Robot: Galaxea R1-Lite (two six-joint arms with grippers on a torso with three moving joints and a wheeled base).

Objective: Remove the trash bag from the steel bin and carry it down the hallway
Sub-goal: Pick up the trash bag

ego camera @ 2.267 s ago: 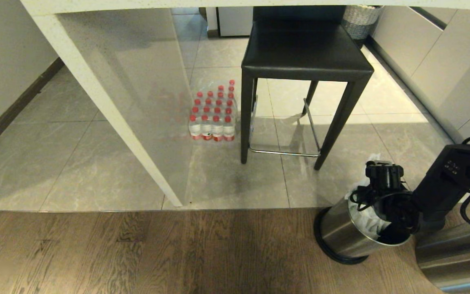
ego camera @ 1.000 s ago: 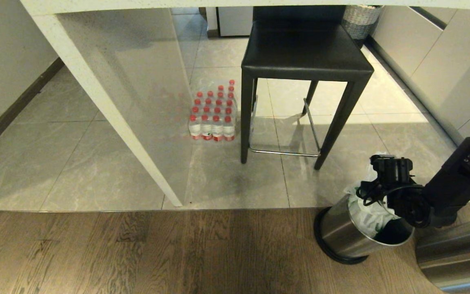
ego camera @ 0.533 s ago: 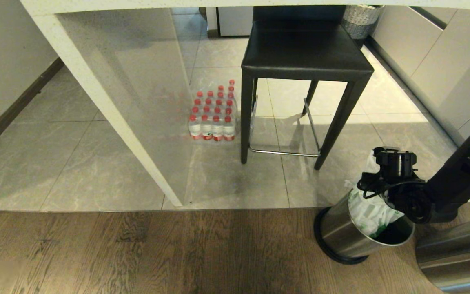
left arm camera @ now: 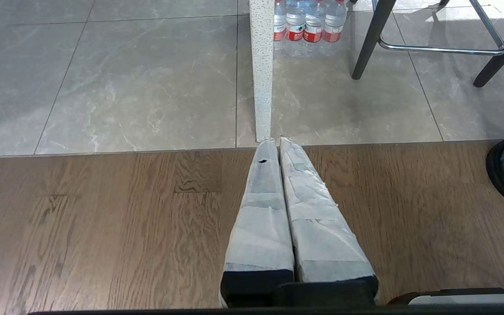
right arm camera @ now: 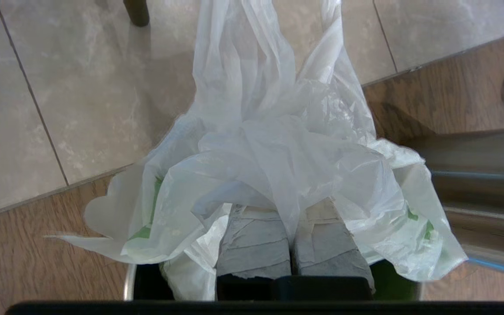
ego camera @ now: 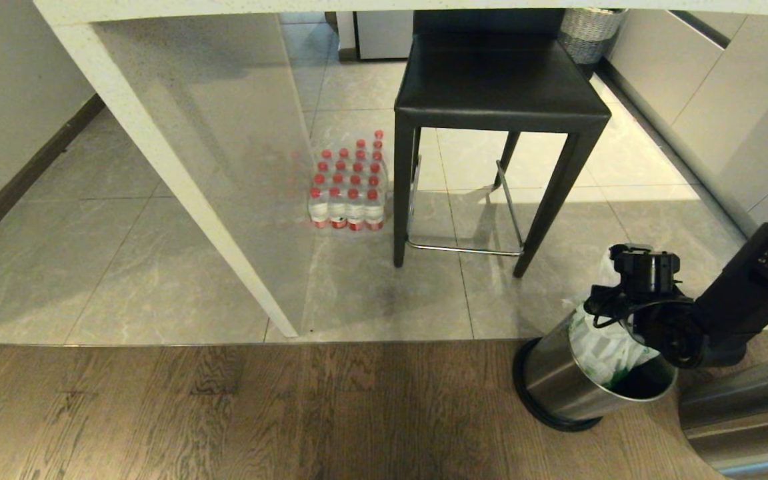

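The right gripper (ego camera: 614, 267) is clenched on the trash bag (ego camera: 601, 343), holding its top bunched above the steel bin (ego camera: 557, 383), which stands on the wood floor (ego camera: 224, 413) beside the stool (ego camera: 497, 87). The bag's lower part sits inside the bin. The left gripper (left arm camera: 277, 144) hangs over the floor, jaws pressed together and empty.

Home kitchen, counter (ego camera: 177, 173), stool (ego camera: 501, 87), cabinets (ego camera: 704, 87)

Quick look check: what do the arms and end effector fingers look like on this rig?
Right arm: boxy matte-black links, looped black cables at the wrist, small light markings on the forearm. Both end effectors, left end effector and right end effector, have tapered fingers wrapped in wrinkled grey-white tape over black bases.
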